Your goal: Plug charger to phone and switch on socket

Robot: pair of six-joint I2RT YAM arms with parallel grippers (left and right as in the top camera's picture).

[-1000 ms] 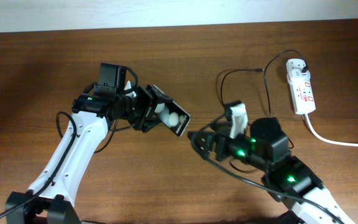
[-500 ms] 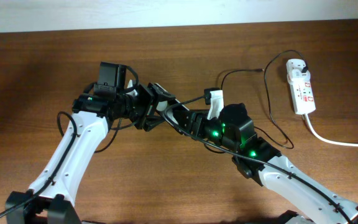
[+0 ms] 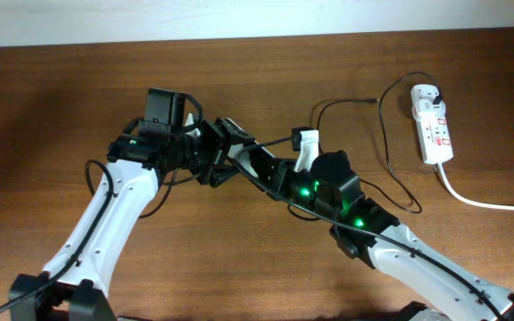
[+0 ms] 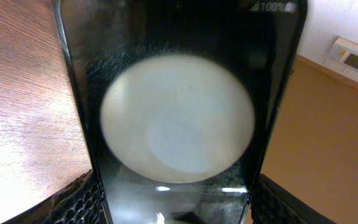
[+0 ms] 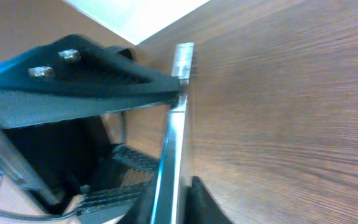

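My left gripper (image 3: pixel 217 152) holds the phone (image 3: pixel 231 135) above the table, tilted. In the left wrist view the phone (image 4: pixel 179 118) fills the frame, a white round patch on its black face, with textured pads (image 4: pixel 73 200) pressing both long edges. My right gripper (image 3: pixel 250 160) has reached the phone's other end. Seen from the right wrist, the phone (image 5: pixel 174 134) stands edge-on as a thin silver strip pinched between my right gripper's (image 5: pixel 173 199) dark fingers. The charger cable (image 3: pixel 384 125) loops from its plug (image 3: pixel 437 93) in the socket (image 3: pixel 433 125). Its connector tip is visible.
The socket's thick white cord (image 3: pixel 489 203) runs off to the right edge. The charger's loops lie on the brown table (image 3: pixel 52 107) between the socket and my right arm (image 3: pixel 346 201). A white wall edge borders the far side.
My right arm swung left from the table's middle up to the phone, and its jaws went from wide open to closed on the phone's edge. The left arm barely moved.
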